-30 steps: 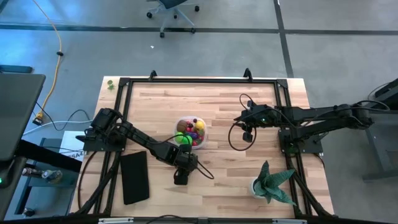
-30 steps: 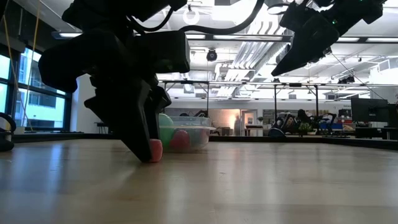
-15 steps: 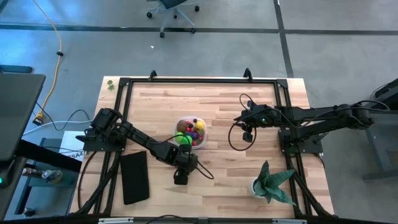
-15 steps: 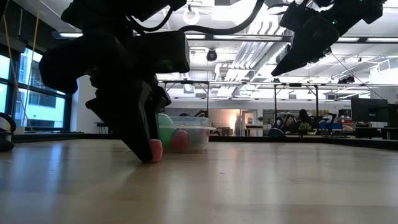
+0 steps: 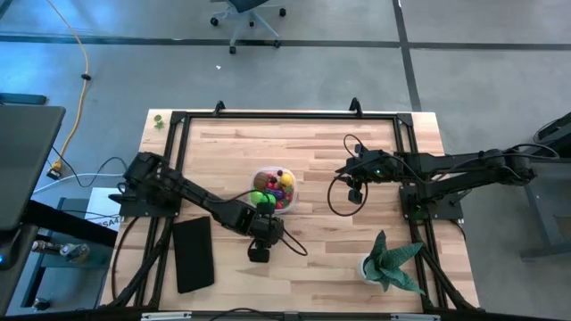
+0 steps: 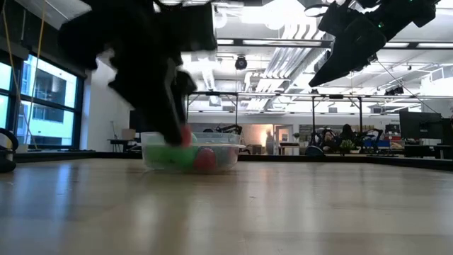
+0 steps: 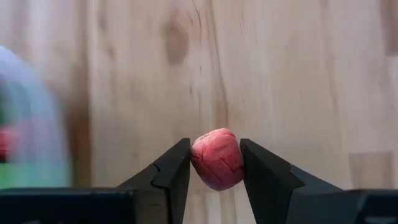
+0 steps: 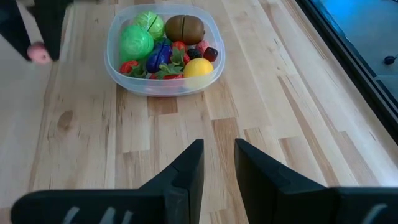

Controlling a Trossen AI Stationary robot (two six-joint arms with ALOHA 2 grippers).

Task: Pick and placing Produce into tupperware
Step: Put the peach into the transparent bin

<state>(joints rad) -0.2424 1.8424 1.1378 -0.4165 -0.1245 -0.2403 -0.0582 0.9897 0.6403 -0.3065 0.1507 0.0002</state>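
Your left gripper (image 7: 214,163) has its jaws clamped on a pink fruit (image 7: 216,158), in the air beside the tub (image 8: 163,48); carry it above the rim before you release

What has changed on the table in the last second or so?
The left gripper, its fingers clamped on a small pink-red fruit, has lifted it off the wooden table and begun carrying it toward the clear tub. A second ago the fruit sat on the wood. The right gripper, the tub's contents and the potted plant have stayed put.
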